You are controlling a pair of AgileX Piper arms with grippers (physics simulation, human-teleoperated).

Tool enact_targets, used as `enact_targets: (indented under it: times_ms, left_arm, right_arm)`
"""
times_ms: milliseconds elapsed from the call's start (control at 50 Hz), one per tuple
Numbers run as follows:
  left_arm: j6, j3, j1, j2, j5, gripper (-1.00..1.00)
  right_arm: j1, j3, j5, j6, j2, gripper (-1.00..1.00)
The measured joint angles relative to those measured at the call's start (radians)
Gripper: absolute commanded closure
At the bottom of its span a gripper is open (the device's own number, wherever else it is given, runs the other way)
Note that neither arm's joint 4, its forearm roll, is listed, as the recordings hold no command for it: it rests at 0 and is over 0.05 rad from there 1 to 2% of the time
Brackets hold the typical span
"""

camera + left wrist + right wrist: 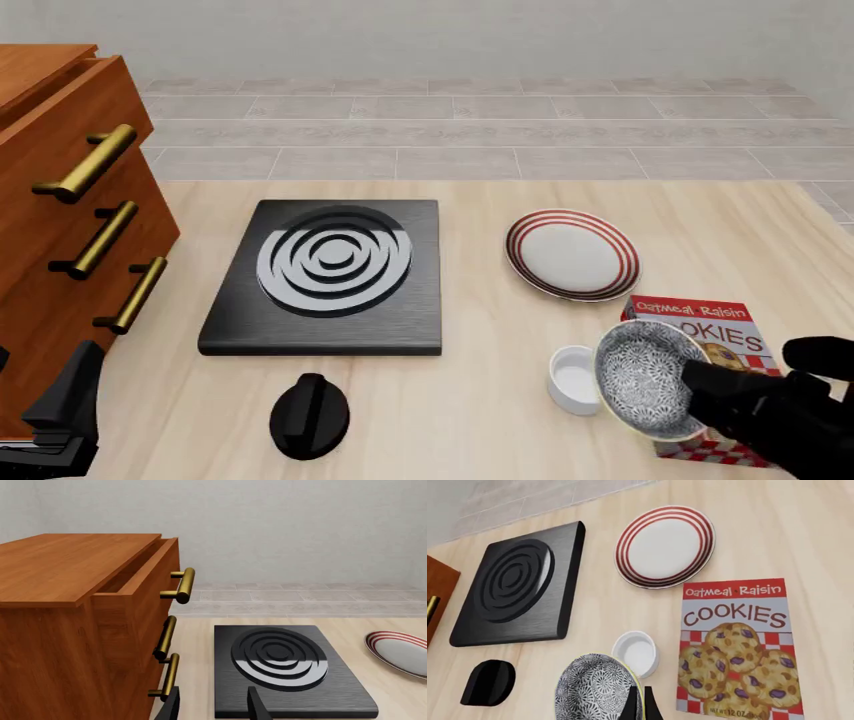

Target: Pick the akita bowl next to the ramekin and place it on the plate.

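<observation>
Near the tabletop's (747, 215) five o'clock corner in the front view, the right hand (701, 385) pinches the rim of the akita bowl (650, 380), holding it tilted on edge above the wood. Its speckled inside faces the nine o'clock side. The ramekin (577, 379) stands just beside the bowl, toward nine o'clock, while an Oatmeal Raisin Cookies box (705, 330) lies flat under the arm. The plate (573, 254) rests toward twelve o'clock from the bowl, apart from it. A black stove (328, 278) sits left of center, a black knob (310, 416) at its six o'clock, a wooden drawer cabinet (60, 220) at nine. The left hand (212, 706) hangs spread, holding nothing, near the cabinet.
</observation>
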Motion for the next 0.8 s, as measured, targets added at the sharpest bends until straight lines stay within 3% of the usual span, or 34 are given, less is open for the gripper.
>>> enact_targets:
  times_ms: [800]
  left_arm:
    - [0.000,0.000,0.000,0.000,0.000,-1.00]
  right_arm:
    - [-0.062,-0.067,-0.207,-0.039,0.220,1.00]
